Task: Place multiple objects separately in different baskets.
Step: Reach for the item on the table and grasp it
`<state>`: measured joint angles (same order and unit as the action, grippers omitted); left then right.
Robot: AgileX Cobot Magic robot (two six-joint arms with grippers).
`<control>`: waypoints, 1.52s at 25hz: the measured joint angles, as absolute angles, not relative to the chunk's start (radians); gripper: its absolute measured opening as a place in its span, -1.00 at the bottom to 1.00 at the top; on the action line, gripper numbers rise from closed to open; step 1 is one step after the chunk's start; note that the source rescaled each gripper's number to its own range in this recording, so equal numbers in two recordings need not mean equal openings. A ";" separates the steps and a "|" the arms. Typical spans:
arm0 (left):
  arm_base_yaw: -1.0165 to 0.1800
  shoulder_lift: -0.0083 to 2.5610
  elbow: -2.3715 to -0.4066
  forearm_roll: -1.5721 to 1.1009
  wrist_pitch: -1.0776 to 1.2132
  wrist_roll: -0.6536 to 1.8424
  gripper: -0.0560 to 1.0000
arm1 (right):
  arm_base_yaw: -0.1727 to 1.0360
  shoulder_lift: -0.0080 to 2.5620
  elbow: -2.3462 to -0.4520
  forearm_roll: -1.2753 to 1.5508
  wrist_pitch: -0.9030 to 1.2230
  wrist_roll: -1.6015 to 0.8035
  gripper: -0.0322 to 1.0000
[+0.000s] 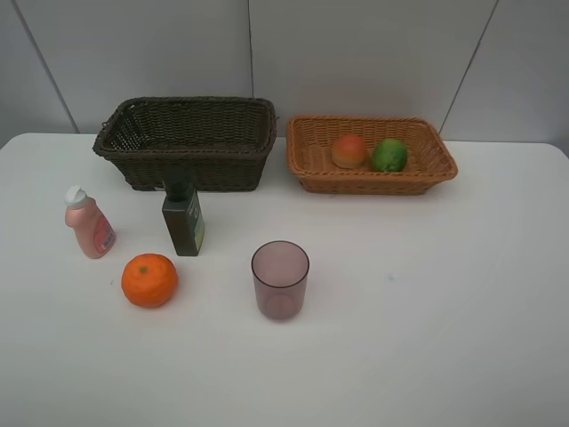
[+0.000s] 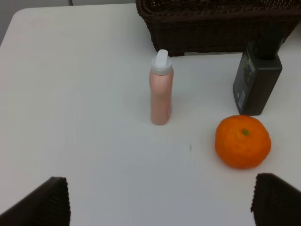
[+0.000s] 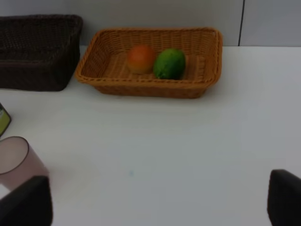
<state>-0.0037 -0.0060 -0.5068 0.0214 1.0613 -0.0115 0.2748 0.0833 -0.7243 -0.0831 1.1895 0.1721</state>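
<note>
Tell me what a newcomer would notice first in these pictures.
The bright orange stands out on the white table, front left, just ahead of the dark green bottle. At the back right, the tan basket holds a peach-like fruit and a green lime side by side; the dark basket stands to its left.

I count two woven baskets on the desk: one dark brown basket and one light tan basket. There are three fruits: one orange, one peach-like fruit and one green lime. There are two bottles: one pink bottle and one dark green bottle. And there is a single purplish cup.
</note>
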 joint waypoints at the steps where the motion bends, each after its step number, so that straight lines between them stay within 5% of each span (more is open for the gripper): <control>1: -0.004 -0.006 -0.507 0.021 1.061 -0.012 1.00 | 0.275 0.073 -0.712 -0.083 1.189 0.172 0.95; 18: -0.004 -0.006 -0.507 0.021 1.061 -0.012 1.00 | 0.275 0.056 -0.530 -0.048 1.069 0.199 0.95; 38: -0.004 -0.006 -0.507 0.021 1.061 -0.012 1.00 | 0.223 0.056 -0.525 -0.118 1.061 0.145 0.95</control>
